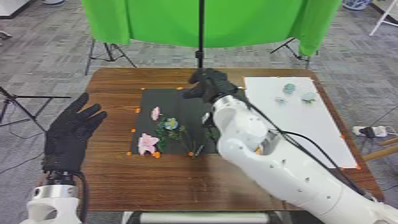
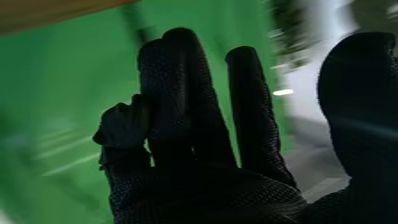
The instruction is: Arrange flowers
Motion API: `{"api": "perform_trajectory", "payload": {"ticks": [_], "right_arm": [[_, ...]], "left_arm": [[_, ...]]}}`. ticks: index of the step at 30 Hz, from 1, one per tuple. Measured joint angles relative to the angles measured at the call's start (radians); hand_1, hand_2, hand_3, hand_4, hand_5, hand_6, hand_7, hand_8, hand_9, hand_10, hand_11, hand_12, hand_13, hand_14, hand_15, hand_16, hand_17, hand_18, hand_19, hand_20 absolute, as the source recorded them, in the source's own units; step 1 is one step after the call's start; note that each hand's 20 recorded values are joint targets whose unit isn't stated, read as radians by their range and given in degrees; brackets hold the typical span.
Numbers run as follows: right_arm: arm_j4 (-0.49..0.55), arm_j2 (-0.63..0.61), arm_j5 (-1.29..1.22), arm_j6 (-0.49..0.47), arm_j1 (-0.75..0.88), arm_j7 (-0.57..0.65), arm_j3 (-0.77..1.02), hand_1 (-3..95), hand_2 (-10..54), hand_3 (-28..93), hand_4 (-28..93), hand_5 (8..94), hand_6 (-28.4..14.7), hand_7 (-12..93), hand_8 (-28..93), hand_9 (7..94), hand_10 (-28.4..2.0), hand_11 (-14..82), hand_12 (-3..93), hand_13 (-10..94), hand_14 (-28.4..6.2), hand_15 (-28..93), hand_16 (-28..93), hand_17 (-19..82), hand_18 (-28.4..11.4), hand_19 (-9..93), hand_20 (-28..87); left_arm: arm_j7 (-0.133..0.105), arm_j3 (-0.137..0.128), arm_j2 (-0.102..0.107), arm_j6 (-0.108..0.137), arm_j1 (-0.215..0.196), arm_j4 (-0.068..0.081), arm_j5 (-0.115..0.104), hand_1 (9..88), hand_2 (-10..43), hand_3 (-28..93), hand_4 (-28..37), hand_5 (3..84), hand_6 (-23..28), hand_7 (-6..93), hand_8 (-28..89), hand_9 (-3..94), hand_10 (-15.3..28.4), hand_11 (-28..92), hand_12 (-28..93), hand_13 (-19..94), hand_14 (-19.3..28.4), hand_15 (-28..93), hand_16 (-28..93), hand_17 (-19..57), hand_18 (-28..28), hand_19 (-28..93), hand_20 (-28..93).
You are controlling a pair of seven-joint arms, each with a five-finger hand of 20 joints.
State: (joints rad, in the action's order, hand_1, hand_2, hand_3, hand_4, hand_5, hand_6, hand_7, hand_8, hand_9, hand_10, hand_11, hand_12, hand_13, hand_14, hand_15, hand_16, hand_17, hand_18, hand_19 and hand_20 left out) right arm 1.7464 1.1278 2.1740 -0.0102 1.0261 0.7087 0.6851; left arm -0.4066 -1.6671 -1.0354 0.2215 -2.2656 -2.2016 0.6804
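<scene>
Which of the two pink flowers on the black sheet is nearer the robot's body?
The larger flower, at the near left corner of the black sheet. The smaller flower lies farther away, near the sheet's left edge.

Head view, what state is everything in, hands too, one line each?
Left hand: open, fingers extended.
Right hand: open, fingers mostly straight.
Larger pink flower: in bloom, on the dark mat.
Smaller pink flower: on the dark mat.
Blue flower: in bloom, on the dark mat.
Dark mat: flat, partly hidden by the right arm.
White sheet: spread flat.
</scene>
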Motion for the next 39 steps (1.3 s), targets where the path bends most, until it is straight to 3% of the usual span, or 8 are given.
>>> {"api": "perform_trajectory", "payload": {"ticks": [8, 12, 18, 28, 31, 34, 35, 39], "right_arm": [[-0.131, -0.241, -0.032, -0.005, -0.062, 0.085, 0.079, 32.5, -9.5, 77, -28, 52.2, 2.2, 12, -12, 56.8, -19.0, 18.2, 13.5, 47, -16.0, 74, 8, 19, -22.7, 92, 58], [-0.207, -0.302, -0.04, -0.046, -0.07, 0.109, 0.082, 33.3, -9.5, 77, -28, 53.3, 2.9, 13, -12, 57.7, -18.6, 18.4, 13.6, 47, -15.8, 74, 8, 19, -22.7, 92, 58], [-0.269, -0.276, -0.033, -0.146, -0.05, 0.118, 0.126, 34.1, -9.5, 77, -28, 55.4, 3.9, 14, -13, 59.2, -17.7, 18.8, 13.8, 47, -15.2, 74, 8, 19, -22.7, 92, 58], [-0.302, -0.203, 0.001, -0.186, -0.02, 0.113, 0.123, 37.5, -9.5, 77, -28, 60.1, 4.5, 15, -13, 63.8, -16.0, 19.9, 14.1, 51, -14.3, 73, 8, 20, -23.2, 92, 57], [-0.304, -0.199, 0.004, -0.203, -0.013, 0.124, 0.12, 44.2, -9.5, 76, -28, 65.2, 5.4, 15, -13, 68.7, -14.0, 20.1, 14.1, 56, -12.2, 71, 9, 23, -22.9, 92, 56], [-0.31, -0.199, 0.011, -0.199, -0.013, 0.136, 0.115, 57.1, -9.5, 63, -28, 81.2, 4.7, 15, -2, 86.5, -7.8, 9.9, 27.2, 71, -4.9, 64, 21, 29, -21.7, 93, 55], [-0.313, -0.2, 0.019, -0.189, -0.015, 0.139, 0.11, 62.1, -9.5, 59, -28, 86.3, 4.4, 15, 0, 92.3, -5.7, 10.4, 30.4, 76, -3.1, 64, 23, 33, -20.5, 93, 55], [-0.338, -0.219, 0.07, -0.061, -0.022, 0.143, 0.039, 65.9, -9.5, 56, -28, 88.8, 3.2, 15, 1, 93.7, -4.4, 14.5, 30.3, 80, -1.6, 63, 23, 36, -19.3, 93, 55]], "left_arm": [[-0.002, 0.003, 0.0, 0.002, -0.002, -0.001, 0.0, 26.7, 9.5, 74, -20.6, 35.2, 8.9, 12.1, -9, 32.9, 19.6, 26, 12, 22, 24.3, 49, -7, -11.3, 19.9, 42, 19], [-0.004, 0.004, -0.002, 0.003, -0.001, -0.002, 0.0, 26.7, 9.5, 74, -20.6, 35.1, 8.8, 12.1, -9, 32.9, 19.6, 26, 12, 22, 24.3, 49, -7, -11.3, 19.9, 42, 19], [-0.008, 0.013, -0.002, 0.004, 0.004, -0.001, -0.002, 26.7, 9.4, 74, -20.6, 35.0, 8.8, 12.2, -9, 32.9, 19.5, 26, 12, 22, 24.3, 49, -7, -11.3, 19.9, 42, 19], [0.003, 0.016, -0.013, 0.003, 0.02, -0.001, 0.0, 26.7, 9.4, 74, -20.6, 35.1, 8.9, 12.0, -9, 32.9, 19.5, 26, 12, 22, 24.4, 49, -7, -11.3, 19.9, 42, 19], [0.011, 0.015, -0.019, 0.002, 0.022, -0.001, 0.002, 26.7, 9.3, 74, -20.6, 35.1, 8.9, 12.1, -9, 32.8, 19.4, 26, 12, 22, 24.4, 49, -7, -11.3, 19.9, 42, 19], [0.02, 0.015, -0.023, 0.0, 0.023, 0.0, 0.005, 26.7, 9.3, 74, -20.6, 35.1, 8.8, 12.1, -9, 32.8, 19.4, 26, 12, 22, 24.3, 49, -6, -11.2, 19.9, 42, 19], [0.022, 0.015, -0.024, 0.0, 0.023, 0.0, 0.006, 26.7, 9.3, 74, -20.6, 35.1, 8.8, 12.1, -9, 32.8, 19.4, 26, 12, 22, 24.3, 49, -6, -11.2, 19.9, 42, 19], [0.027, 0.015, -0.026, -0.002, 0.024, 0.0, 0.008, 26.7, 9.3, 74, -20.6, 35.1, 8.8, 12.2, -9, 32.8, 19.4, 26, 12, 22, 24.3, 49, -7, -11.2, 19.8, 42, 19]]}}
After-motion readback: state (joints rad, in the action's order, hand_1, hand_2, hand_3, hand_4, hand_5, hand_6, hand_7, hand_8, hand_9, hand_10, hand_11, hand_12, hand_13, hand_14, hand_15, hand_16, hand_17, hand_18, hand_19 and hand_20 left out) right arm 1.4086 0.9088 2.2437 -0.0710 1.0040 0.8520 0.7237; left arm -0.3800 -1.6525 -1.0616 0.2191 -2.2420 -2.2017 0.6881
